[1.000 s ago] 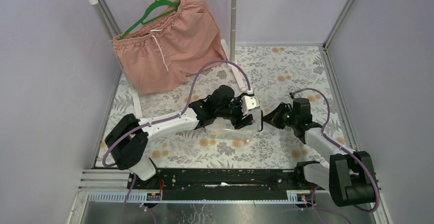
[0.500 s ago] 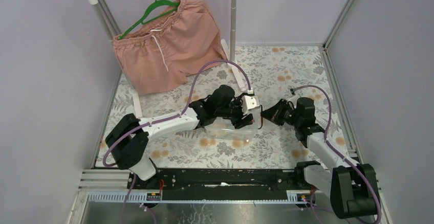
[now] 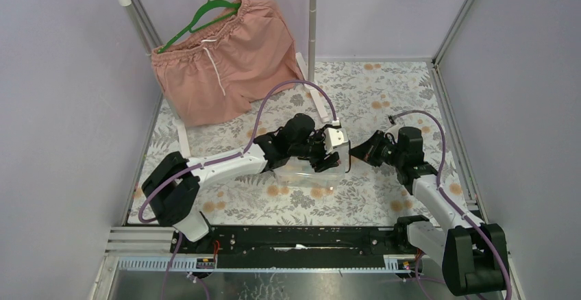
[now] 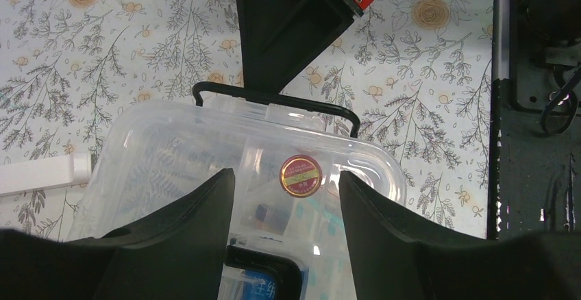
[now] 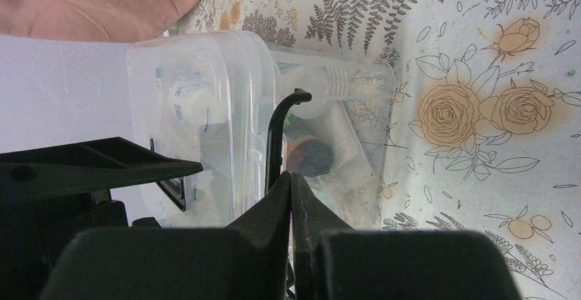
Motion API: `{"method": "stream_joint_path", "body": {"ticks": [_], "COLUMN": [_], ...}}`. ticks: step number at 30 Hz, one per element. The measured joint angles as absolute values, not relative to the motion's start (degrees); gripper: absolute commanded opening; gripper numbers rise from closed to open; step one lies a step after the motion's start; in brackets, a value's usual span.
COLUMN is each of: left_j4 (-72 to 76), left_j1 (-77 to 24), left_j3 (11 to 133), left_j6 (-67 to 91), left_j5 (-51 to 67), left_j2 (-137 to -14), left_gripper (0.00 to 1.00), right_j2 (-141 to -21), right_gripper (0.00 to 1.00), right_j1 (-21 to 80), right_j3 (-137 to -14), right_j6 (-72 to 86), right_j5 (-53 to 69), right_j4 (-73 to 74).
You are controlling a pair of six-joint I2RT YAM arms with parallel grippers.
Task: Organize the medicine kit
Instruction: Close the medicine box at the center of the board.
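Note:
The medicine kit is a clear box [image 3: 305, 177] with its clear lid [image 4: 171, 149] on, a red and gold sticker [image 4: 300, 175] on the lid and a black handle [image 4: 274, 100] at one end. My left gripper [image 3: 327, 155] hovers open just over the lid, its fingers [image 4: 185, 225] either side of the sticker. My right gripper [image 3: 354, 152] is shut, its tips [image 5: 291, 177] against the black handle [image 5: 277, 129] at the box's [image 5: 205, 94] right end. A white bottle [image 5: 336, 81] and blurred packets show through the plastic.
Pink shorts [image 3: 223, 57] hang from a green hanger [image 3: 205, 12] on a rail at the back left. A white upright post [image 3: 312, 19] stands behind the box. The arms' black base rail [image 3: 294, 238] runs along the near edge. Walls close in left and right.
My right gripper has risen a little and tilted, its shut tips still at the box's handle end. The left gripper has barely moved.

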State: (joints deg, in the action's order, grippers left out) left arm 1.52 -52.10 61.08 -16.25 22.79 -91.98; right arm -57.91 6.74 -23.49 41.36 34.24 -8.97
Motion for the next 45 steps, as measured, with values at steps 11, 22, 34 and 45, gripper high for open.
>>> {"method": "stream_joint_path", "body": {"ticks": [11,22,34,45], "left_j4": [1.37,1.34,3.88,7.35], "left_j1": [-52.07,-52.05,-51.66,-51.27], "left_j3": [61.95,62.04,59.83,56.14], "left_j6": [-16.23,-16.21,-13.58,-10.52], "left_j5": [23.03,23.16,23.18,22.92], "left_j2": [-92.82,-92.95,-92.23,-90.15], "left_gripper": [0.62,0.58,0.51,0.45], "right_j2": [-58.48,-60.31,-60.23,-59.77], "right_gripper": [0.07,0.06,0.07,0.07], "right_j1": [11.16,18.65,22.74,23.49], "right_j3": [-29.36,-34.5,-35.83,-35.81], "right_j6": [36.34,32.67,30.61,30.98], "right_j5": [29.63,20.75,17.47,18.24], "right_j4": [-0.69,6.68,8.29,6.59]}}
